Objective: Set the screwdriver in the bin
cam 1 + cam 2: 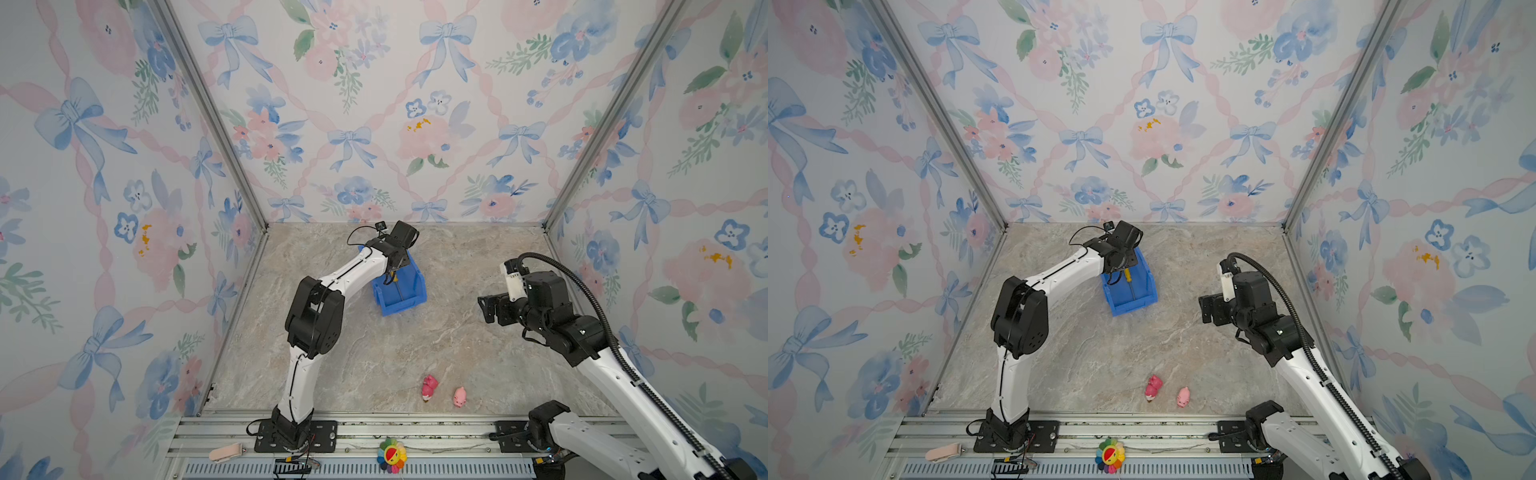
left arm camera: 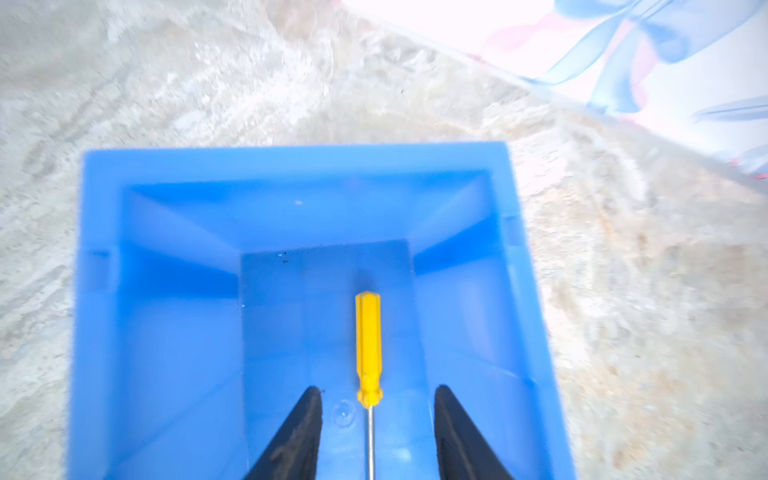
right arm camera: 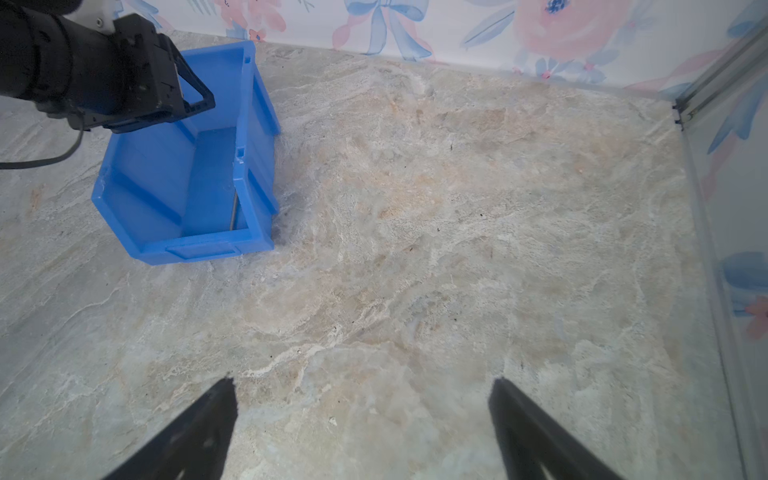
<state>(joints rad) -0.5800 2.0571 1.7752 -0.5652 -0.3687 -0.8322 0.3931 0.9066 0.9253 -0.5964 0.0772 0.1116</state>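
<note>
A slim yellow-handled screwdriver point(image 2: 368, 349) lies flat on the floor of the blue bin point(image 2: 291, 160), which sits at about twelve o'clock from the centre of the marbled bench point(image 1: 457, 340). In the left wrist view the left pincer point(image 2: 378, 436) hangs over it with jaws parted, its black fingers point(image 2: 299, 432) clear of the shaft on either side and holding nothing. The right pincer point(image 3: 361, 419) waits at three o'clock, spread wide and empty above bare bench. The tool looks light and rigid, its thin metal shaft likely slick; the faceted plastic handle seems the surer place to grip. Two pink toys point(image 1: 429, 387) sit at six o'clock, well apart from the bin.
</note>
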